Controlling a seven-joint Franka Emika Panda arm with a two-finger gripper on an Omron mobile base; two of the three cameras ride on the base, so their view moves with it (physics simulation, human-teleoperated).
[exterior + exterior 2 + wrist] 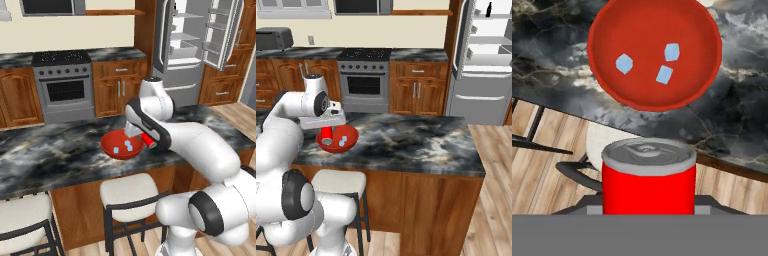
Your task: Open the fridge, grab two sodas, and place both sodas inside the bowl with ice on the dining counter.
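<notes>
The claw [648, 212] is clamped on a red soda can [648, 177] with a silver top, hanging just beside the red bowl [654, 30]. That bowl sits on the dark marbled counter [406, 140] close to its near edge, above a stool [129, 192], three ice cubes [664, 75] inside. Behind, the fridge [192, 45] stands with both doors swung open, and one dark bottle [489, 9] rests on its top shelf.

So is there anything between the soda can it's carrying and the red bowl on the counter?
Nothing visible. The pincer holds the red soda can beside the bowl, which contains three ice cubes with room between them.
</notes>
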